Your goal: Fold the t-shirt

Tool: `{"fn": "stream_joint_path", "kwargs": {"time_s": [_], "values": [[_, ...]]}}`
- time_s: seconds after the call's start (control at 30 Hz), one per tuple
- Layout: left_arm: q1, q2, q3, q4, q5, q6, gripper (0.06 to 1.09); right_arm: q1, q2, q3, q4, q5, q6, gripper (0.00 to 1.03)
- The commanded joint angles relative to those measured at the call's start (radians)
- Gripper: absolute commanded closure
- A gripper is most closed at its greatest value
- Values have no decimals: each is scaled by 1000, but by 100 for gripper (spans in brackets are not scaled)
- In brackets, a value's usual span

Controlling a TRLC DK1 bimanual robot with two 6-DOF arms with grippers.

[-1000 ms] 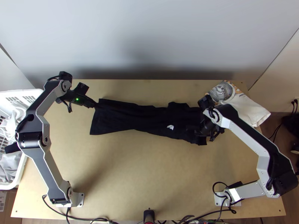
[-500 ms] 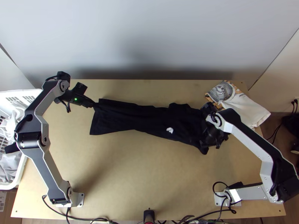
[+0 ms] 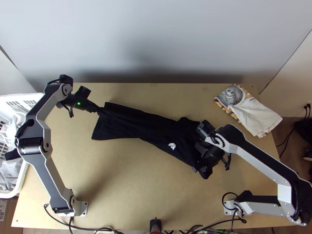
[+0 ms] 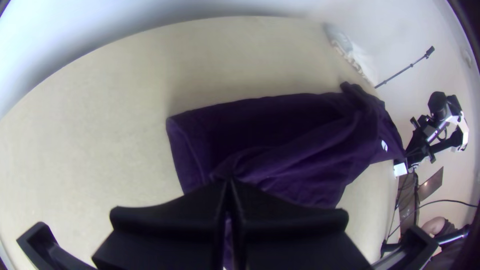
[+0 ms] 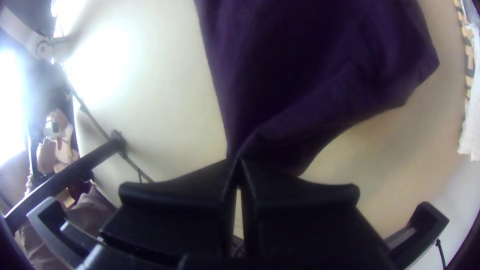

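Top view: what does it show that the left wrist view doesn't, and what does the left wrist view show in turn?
Top view: the white basket holding light-coloured cloths, and the left arm's base.

Left wrist view: a close look at the left gripper's two flat fingers, shut on a bunched bit of fabric, and a thin dark rod.

Both: the dark t-shirt with its small white mark, the right arm and the pale printed cloth.

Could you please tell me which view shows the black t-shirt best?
The top view, as it takes in nearly the whole t-shirt. The left wrist view shows folds running from the left hand; the right wrist view shows the part gripped by the right hand.
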Motion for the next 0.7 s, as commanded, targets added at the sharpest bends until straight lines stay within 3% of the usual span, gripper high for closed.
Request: {"fn": "stream_joint_path", "kwargs": {"time_s": [0.0,0.03,0.07,0.1,0.17,0.37,0.4,0.43,0.47,0.5,0.67], "values": [[6,2,0,-2,0,2,105,60,58,80,63,-56,-18,100],[6,2,0,0,0,2,105,63,61,103,69,-76,-19,99],[6,2,0,0,0,2,105,75,63,119,77,-96,-22,91],[5,2,0,0,0,2,105,92,63,140,77,-99,-31,66],[3,2,2,0,0,0,105,112,78,204,72,-98,-67,4],[-4,7,12,1,1,0,105,90,67,320,22,-156,-165,4],[-6,7,15,6,0,-3,91,86,61,330,23,-156,-157,4],[-9,7,20,7,1,-6,60,84,61,343,23,-156,-153,4],[-14,7,23,7,0,-8,15,81,61,350,23,-156,-148,4],[-17,7,28,9,0,-8,10,81,58,355,23,-156,-146,4],[-9,-3,69,6,1,-49,10,66,54,376,40,-156,-136,4]]}}
